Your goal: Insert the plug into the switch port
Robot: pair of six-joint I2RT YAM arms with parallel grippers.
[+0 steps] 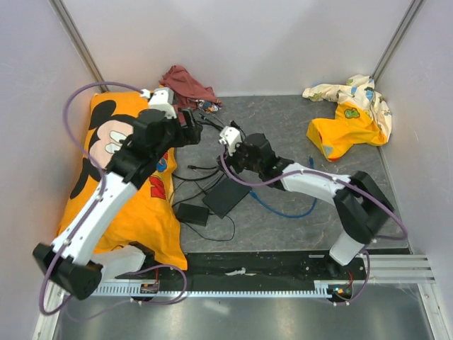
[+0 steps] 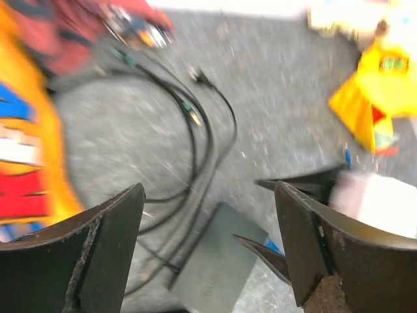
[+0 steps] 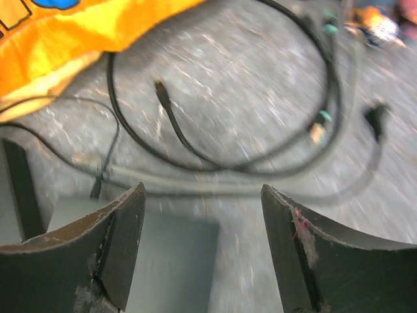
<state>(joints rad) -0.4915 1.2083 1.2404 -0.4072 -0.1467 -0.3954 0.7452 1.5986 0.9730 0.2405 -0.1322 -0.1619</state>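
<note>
Left jaws: wide apart, holding nothing, up over the black cords (image 1: 202, 170) near the upper middle of the top view.

Right jaws: wide apart too, holding nothing, close to the left jaws, near the far end of the flat black box (image 1: 226, 195).

Flat black box: flat on the grey bench (image 1: 283, 127), in the middle of the top view and low in both blurry wrist views. Switch port on its edge: too small to tell.

Plug (image 3: 159, 88): on a loose black cord end, lying on the bench in the upper left of the right wrist view, apart from the box and free of both jaws.

Small black brick (image 1: 192, 213): just left of the box and a bit lower, with a thin cord.

Blue cord (image 1: 279, 212): curls to the right of the box, under the right arm.

Orange cartoon pillow (image 1: 159, 227): left side of the bench, under the left arm.

Red cloth (image 1: 187, 83): top middle, by the back wall.

Yellow cloth (image 1: 350, 124): top right.
</note>
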